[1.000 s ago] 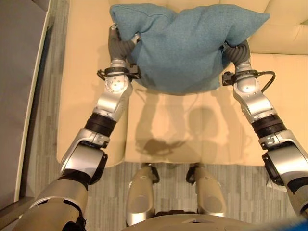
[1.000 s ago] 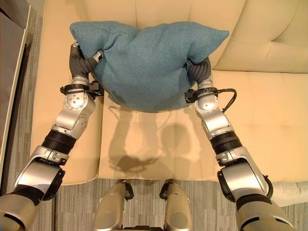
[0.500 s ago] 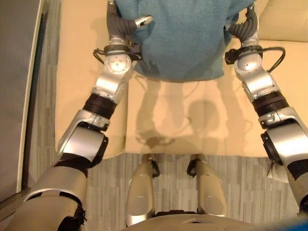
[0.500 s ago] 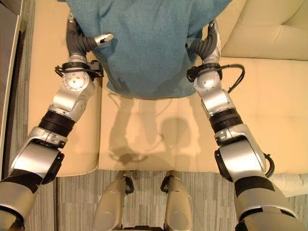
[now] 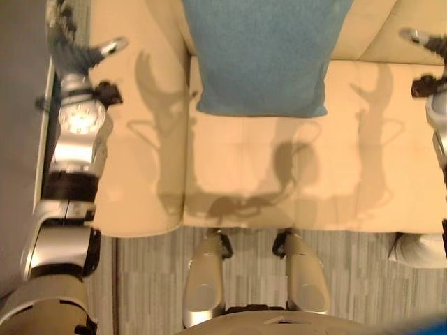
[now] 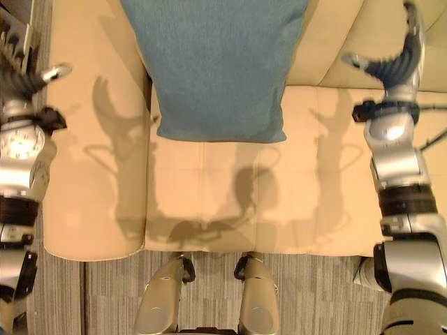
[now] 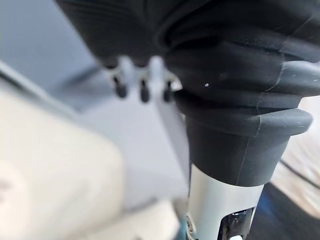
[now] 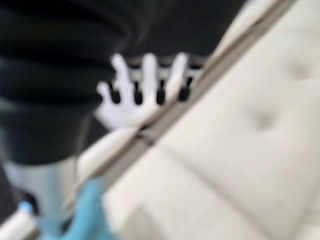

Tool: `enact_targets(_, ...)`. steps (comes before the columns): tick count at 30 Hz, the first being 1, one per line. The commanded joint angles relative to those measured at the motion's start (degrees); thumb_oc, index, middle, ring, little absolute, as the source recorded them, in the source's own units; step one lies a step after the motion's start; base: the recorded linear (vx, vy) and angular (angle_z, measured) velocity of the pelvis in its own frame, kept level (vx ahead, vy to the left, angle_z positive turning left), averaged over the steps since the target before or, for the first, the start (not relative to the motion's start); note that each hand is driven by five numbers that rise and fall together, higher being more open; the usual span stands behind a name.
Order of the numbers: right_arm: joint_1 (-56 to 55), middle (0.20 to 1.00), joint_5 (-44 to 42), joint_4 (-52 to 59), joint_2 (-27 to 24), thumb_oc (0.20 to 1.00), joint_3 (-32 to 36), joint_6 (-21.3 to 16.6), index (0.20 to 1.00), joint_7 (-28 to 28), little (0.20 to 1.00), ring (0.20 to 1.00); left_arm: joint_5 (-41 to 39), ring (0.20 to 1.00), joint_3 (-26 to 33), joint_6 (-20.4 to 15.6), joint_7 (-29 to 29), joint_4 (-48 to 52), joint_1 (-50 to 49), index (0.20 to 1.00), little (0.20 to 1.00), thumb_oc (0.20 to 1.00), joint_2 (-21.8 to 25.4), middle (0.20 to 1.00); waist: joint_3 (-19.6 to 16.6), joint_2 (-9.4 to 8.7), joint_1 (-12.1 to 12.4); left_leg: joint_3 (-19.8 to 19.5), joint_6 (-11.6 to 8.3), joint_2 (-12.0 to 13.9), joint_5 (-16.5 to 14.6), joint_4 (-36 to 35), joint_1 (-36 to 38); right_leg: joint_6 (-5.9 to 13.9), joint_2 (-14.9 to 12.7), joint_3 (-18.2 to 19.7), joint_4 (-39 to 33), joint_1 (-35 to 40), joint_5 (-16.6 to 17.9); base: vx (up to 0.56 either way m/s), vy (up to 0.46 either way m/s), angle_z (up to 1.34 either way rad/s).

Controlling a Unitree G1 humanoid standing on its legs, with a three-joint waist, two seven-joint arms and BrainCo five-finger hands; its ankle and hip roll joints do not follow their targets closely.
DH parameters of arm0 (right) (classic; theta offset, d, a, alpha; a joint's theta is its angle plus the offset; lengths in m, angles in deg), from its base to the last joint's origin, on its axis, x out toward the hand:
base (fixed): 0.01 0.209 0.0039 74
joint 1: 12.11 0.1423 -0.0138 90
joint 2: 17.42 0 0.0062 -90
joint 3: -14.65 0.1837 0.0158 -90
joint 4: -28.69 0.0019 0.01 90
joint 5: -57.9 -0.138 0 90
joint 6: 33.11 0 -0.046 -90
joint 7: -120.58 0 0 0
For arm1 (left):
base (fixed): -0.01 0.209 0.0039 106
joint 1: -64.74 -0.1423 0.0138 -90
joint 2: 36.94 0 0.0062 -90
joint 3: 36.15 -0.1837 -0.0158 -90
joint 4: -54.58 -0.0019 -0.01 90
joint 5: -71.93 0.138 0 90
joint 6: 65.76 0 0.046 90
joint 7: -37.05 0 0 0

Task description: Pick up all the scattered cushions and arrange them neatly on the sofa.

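Observation:
A teal cushion (image 5: 262, 56) rests on the cream sofa seat (image 5: 279, 174), its top against the backrest, with nothing holding it. My left hand (image 5: 73, 49) hovers over the sofa's left armrest (image 5: 133, 139), well left of the cushion, with its thumb out. My right hand (image 6: 394, 63) is raised over the seat well to the cushion's right, fingers spread. In the left wrist view the fingers (image 7: 141, 90) are straight and hold nothing. In the right wrist view the fingers (image 8: 145, 80) are spread, and a strip of teal cloth (image 8: 87, 210) shows beside the hand.
Grey striped carpet (image 5: 154, 279) runs along the sofa's front edge. A dark grey panel (image 5: 21, 139) stands left of the armrest. A pale object (image 5: 415, 251) lies on the floor at the lower right. The seat to the cushion's right is bare.
Both hands have let go of the cushion and swung outward, left over the armrest, right toward the far seat. The cushion now rests on the seat against the backrest.

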Motion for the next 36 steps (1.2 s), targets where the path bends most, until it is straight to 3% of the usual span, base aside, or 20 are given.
enact_targets(1,-13.9,1.000,-5.7,2.7,6.1,1.000,4.5,-6.0,1.000,4.8,1.000,1.000,-2.7,1.000,2.9,-5.1,-4.8,5.8,-11.1,1.000,1.000,1.000,-6.8,1.000,-7.6,-0.30,0.2,-0.6,-6.71,1.7,-2.4,3.4,3.9,5.45,-2.9,0.2,9.2,-0.4,-7.1,0.07,0.002,0.10)
enact_targets(4,-25.7,1.000,-6.7,5.5,9.5,1.000,9.0,-7.2,1.000,10.6,1.000,1.000,-1.7,1.000,5.0,-4.6,-10.4,11.2,-22.3,1.000,1.000,1.000,-9.9,1.000,-7.8,-0.39,-0.4,-0.2,-6.90,1.7,-2.6,2.5,8.3,5.39,-3.0,-0.5,10.2,4.0,-8.5,0.08,0.003,0.03)
enact_targets(9,-36.9,1.000,-7.7,5.7,14.9,1.000,12.0,-9.2,1.000,15.2,1.000,1.000,-2.1,1.000,5.7,-4.5,-18.1,12.8,-34.5,1.000,1.000,1.000,-12.3,1.000,-9.2,-0.41,-1.0,0.0,-7.19,1.9,-2.0,1.1,13.2,5.43,-1.7,-2.2,7.8,10.3,-9.2,0.05,-0.041,0.06)
enact_targets(10,-40.7,1.000,-7.8,4.8,17.6,1.000,11.6,-9.9,1.000,17.2,1.000,1.000,-2.6,1.000,5.0,-3.9,-21.1,11.5,-39.0,1.000,1.000,1.000,-13.8,1.000,-10.4,-0.32,-1.0,0.2,-7.23,2.1,-1.8,0.8,14.6,5.55,-0.9,-2.8,6.3,12.2,-9.1,0.04,-0.083,0.00)
enact_targets(13,-44.7,1.000,-5.6,4.1,19.4,1.000,8.9,-10.6,1.000,19.5,1.000,1.000,-0.9,1.000,2.7,-3.2,-23.8,7.4,-43.9,1.000,1.000,1.000,-15.8,1.000,-12.2,-0.63,-1.1,1.1,-6.89,2.6,-0.6,0.9,15.7,4.68,0.5,-3.4,4.3,14.4,-8.0,-0.04,-0.066,0.06)
enact_targets(14,-45.7,1.000,-4.4,3.6,19.0,1.000,8.2,-10.8,1.000,19.9,1.000,1.000,-0.2,1.000,2.3,-3.1,-24.5,6.1,-45.0,1.000,1.000,1.000,-15.9,1.000,-13.0,-0.59,-1.1,0.6,-7.55,2.8,-1.4,0.6,16.8,5.12,1.1,-2.7,3.7,15.6,-9.1,-0.11,-0.065,0.06)
enact_targets(15,-45.8,1.000,-4.3,3.6,19.0,1.000,8.3,-10.9,1.000,19.8,1.000,1.000,-0.1,1.000,2.2,-3.2,-24.5,6.1,-45.1,1.000,1.000,1.000,-15.9,1.000,-12.9,-0.63,-1.1,1.2,-6.96,2.8,-0.5,0.8,16.2,4.57,0.9,-3.4,3.6,15.2,-8.1,-0.02,-0.067,0.03)
enact_targets(20,-48.6,1.000,4.2,-2.7,18.5,1.000,-0.7,-10.5,1.000,20.5,1.000,1.000,10.0,1.000,-2.8,-2.9,-23.3,-8.3,-48.0,1.000,1.000,1.000,-17.5,1.000,-15.4,-1.16,-1.2,1.3,-8.11,4.0,1.0,0.9,18.5,3.59,4.4,-2.4,-0.4,20.0,-8.8,-0.08,-0.058,0.06)
enact_targets(22,-48.4,1.000,5.5,-4.8,18.4,1.000,-2.0,-10.4,1.000,20.3,1.000,1.000,11.3,1.000,-3.7,-2.6,-23.0,-10.6,-47.7,1.000,1.000,1.000,-18.0,1.000,-15.4,-1.44,-1.2,1.4,-7.93,3.8,0.0,2.5,18.5,3.49,4.5,-2.3,-0.6,20.6,-8.8,-0.11,-0.005,0.06)
enact_targets(23,-47.7,1.000,7.5,-7.7,18.5,1.000,-4.0,-9.6,1.000,20.1,1.000,1.000,14.3,1.000,-5.1,-2.3,-22.0,-15.5,-46.9,1.000,1.000,1.000,-19.0,1.000,-15.5,-2.07,-1.0,0.0,-7.57,2.4,-3.0,7.6,19.2,3.30,3.8,-1.9,-0.5,20.6,-8.3,-0.11,0.012,0.06)
enact_targets(24,-47.6,1.000,7.5,-7.7,18.5,1.000,-4.0,-9.7,1.000,20.1,1.000,1.000,14.3,1.000,-5.2,-2.3,-22.0,-15.6,-46.9,1.000,1.000,1.000,-19.0,1.000,-15.5,-2.03,-1.0,0.0,-7.57,2.5,-3.1,7.8,19.1,3.31,3.8,-1.9,-0.5,20.6,-8.3,-0.21,0.072,0.05)
enact_targets(25,-47.6,1.000,9.8,-10.0,18.2,1.000,-5.8,-8.8,1.000,20.3,1.000,1.000,16.5,1.000,-6.0,-1.7,-21.6,-19.0,-46.6,1.000,1.000,1.000,-20.5,1.000,-16.0,-2.49,-0.9,-2.7,-6.62,-0.5,-6.8,11.0,20.9,3.41,3.0,-1.3,-0.2,20.6,-7.4,-0.16,0.107,0.00)
enact_targets(26,-47.5,1.000,10.2,-11.9,18.6,1.000,-6.2,-8.4,1.000,20.3,1.000,1.000,16.7,1.000,-6.1,-1.3,-21.4,-21.5,-46.4,1.000,1.000,1.000,-21.5,1.000,-16.3,-2.60,-1.2,-3.7,-6.25,-1.8,-8.2,12.2,22.1,3.54,2.8,-0.8,0.2,20.2,-6.7,-0.16,0.109,-0.06)
enact_targets(29,-47.2,1.000,12.0,-14.2,19.0,1.000,-7.4,-7.5,1.000,20.5,1.000,1.000,19.2,1.000,-6.9,-0.9,-20.9,-24.9,-45.2,1.000,1.000,1.000,-22.1,1.000,-17.1,-2.33,-1.6,-5.4,-5.77,-3.8,-9.4,11.9,24.4,4.06,2.4,-0.2,1.4,19.2,-5.8,-0.14,0.143,-0.20)
enact_targets(30,-47.1,1.000,12.8,-16.7,20.1,1.000,-8.2,-6.7,1.000,20.5,1.000,1.000,18.4,1.000,-6.8,0.0,-19.9,-26.8,-44.4,1.000,1.000,1.000,-23.3,1.000,-17.0,-1.88,-2.0,-7.8,-5.11,-5.6,-10.9,10.6,27.0,4.69,2.0,1.0,2.9,17.6,-4.8,-0.27,0.245,-0.09)
enact_targets(32,-46.8,1.000,13.7,-17.7,20.3,1.000,-8.8,-6.3,1.000,19.9,1.000,1.000,18.5,1.000,-7.1,0.1,-19.6,-27.8,-43.7,1.000,1.000,1.000,-23.6,1.000,-16.7,-1.85,-2.5,-7.6,-4.09,-5.9,-12.3,8.7,27.2,5.36,1.3,1.3,3.2,16.6,-4.1,-0.24,0.206,-0.20)
enact_targets(33,-46.0,1.000,13.5,-22.1,21.6,1.000,-8.6,-5.7,1.000,19.2,1.000,1.000,19.9,1.000,-8.0,0.5,-18.9,-30.2,-42.3,1.000,1.000,1.000,-24.7,1.000,-16.3,-2.16,-3.0,-7.3,-2.73,-7.2,-14.1,6.5,27.7,7.04,-0.2,2.1,2.9,14.8,-1.4,-0.17,0.161,-0.09)
enact_targets(34,-45.9,1.000,13.5,-22.2,21.6,1.000,-8.6,-5.7,1.000,19.1,1.000,1.000,19.9,1.000,-8.0,0.5,-18.8,-30.2,-42.2,1.000,1.000,1.000,-24.7,1.000,-16.3,-2.19,-2.9,-7.2,-2.67,-7.3,-14.0,6.4,27.7,7.09,-0.2,2.2,2.9,14.8,-1.4,-0.27,0.237,-0.02)
enact_targets(36,-45.4,1.000,13.0,-24.8,22.9,1.000,-7.9,-4.9,1.000,18.6,1.000,1.000,22.5,1.000,-9.8,0.5,-18.6,-30.3,-41.5,1.000,1.000,1.000,-24.9,1.000,-15.7,-2.90,-3.2,-6.8,-1.15,-9.1,-15.3,4.7,27.6,9.69,-2.7,2.7,1.6,12.8,3.0,-0.26,0.194,-0.18)
